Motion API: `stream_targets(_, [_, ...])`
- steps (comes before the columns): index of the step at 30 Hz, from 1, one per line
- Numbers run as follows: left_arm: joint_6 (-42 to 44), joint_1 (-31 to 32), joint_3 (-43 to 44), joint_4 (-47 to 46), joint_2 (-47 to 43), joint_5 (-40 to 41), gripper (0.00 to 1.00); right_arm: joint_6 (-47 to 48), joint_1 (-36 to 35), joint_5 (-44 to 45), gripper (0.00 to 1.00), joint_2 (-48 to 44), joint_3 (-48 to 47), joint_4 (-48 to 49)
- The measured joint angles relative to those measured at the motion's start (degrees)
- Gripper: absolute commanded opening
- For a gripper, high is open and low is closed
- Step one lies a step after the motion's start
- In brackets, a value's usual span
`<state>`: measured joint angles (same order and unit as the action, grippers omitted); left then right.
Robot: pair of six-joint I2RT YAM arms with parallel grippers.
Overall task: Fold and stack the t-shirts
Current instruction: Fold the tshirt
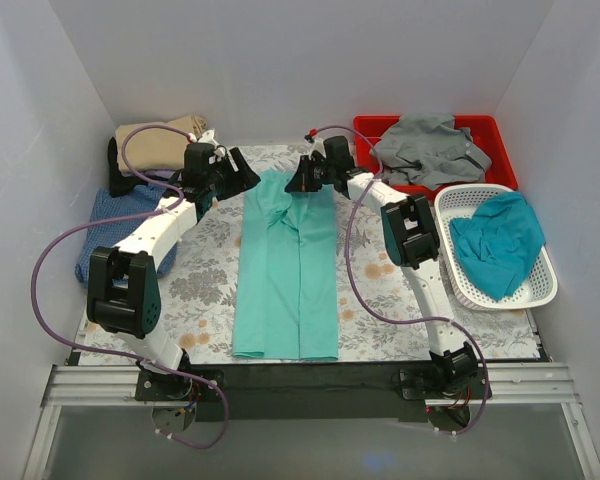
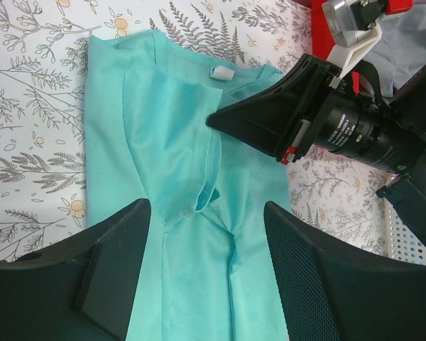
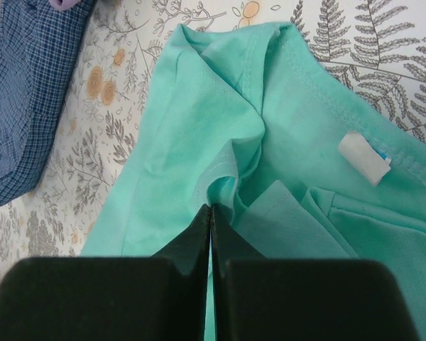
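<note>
The mint green cotton t-shirt [image 1: 285, 270] lies on the floral-print worktop [image 1: 200, 285] already folded lengthwise into a narrow strip, crosswise folds and stacking seemingly yet to do, with the left gripper [image 2: 204, 213] hanging jaws spread over its collar end and the right gripper [image 3: 211, 209] there with jaws pressed together at a cloth ridge.

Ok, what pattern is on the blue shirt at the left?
The blue shirt has a small blue and white check; it shows best in the right wrist view.
</note>
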<state>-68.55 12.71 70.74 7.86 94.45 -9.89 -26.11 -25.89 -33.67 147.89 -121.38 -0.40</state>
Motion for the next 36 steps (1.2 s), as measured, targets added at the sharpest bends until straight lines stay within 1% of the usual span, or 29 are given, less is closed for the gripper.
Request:
stream_targets(2, [0.00, 0.00, 0.00, 0.00, 0.00, 0.00, 0.64, 0.42, 0.02, 0.09, 0.01, -0.55, 2.08, 1.11])
stream_targets(6, [0.09, 0.00, 0.00, 0.09, 0.00, 0.00, 0.64, 1.42, 0.07, 0.35, 0.01, -3.63, 9.64, 1.60])
stream_targets(9, [0.15, 0.00, 0.00, 0.09, 0.00, -0.04, 0.64, 2.23, 0.20, 0.66, 0.01, -7.54, 15.61, 2.14])
stream_targets(12, [0.17, 0.00, -0.07, 0.09, 0.00, -0.04, 0.64, 2.75, 0.42, 0.81, 0.01, -11.39, 18.82, 2.36])
stream_targets(17, [0.17, 0.00, -0.22, 0.13, 0.00, -0.11, 0.64, 3.41, 1.03, 0.68, 0.01, -15.15, 19.21, 4.46])
stream_targets(24, [0.20, 0.00, -0.22, 0.37, 0.04, -0.44, 0.64, 2.89, 1.73, 1.09, 0.01, -15.54, 19.32, 5.22])
stream_targets(31, [0.26, 0.00, -0.24, 0.90, 0.92, -0.83, 0.64, 2.67, 2.45, 5.57, 0.01, -17.25, 22.86, 3.80])
stream_targets(32, [0.28, 0.00, -0.31, 1.01, 0.96, -0.92, 0.64, 2.89, 2.56, 6.36, 0.05, -17.25, 22.84, 3.45])
stream_targets(33, [0.35, 0.00, -0.42, 1.11, 0.96, -1.09, 0.64, 3.23, 2.60, 7.02, 0.24, -17.25, 22.82, 3.02])
stream_targets(35, [0.39, 0.00, -0.52, 1.22, 0.98, -1.40, 0.64, 3.78, 2.71, 7.91, 0.30, -17.25, 22.73, 2.10])
stream_targets(36, [0.42, 0.00, -0.52, 1.22, 1.03, -1.64, 0.64, 4.15, 2.78, 8.22, 0.35, -17.25, 22.67, 1.75])
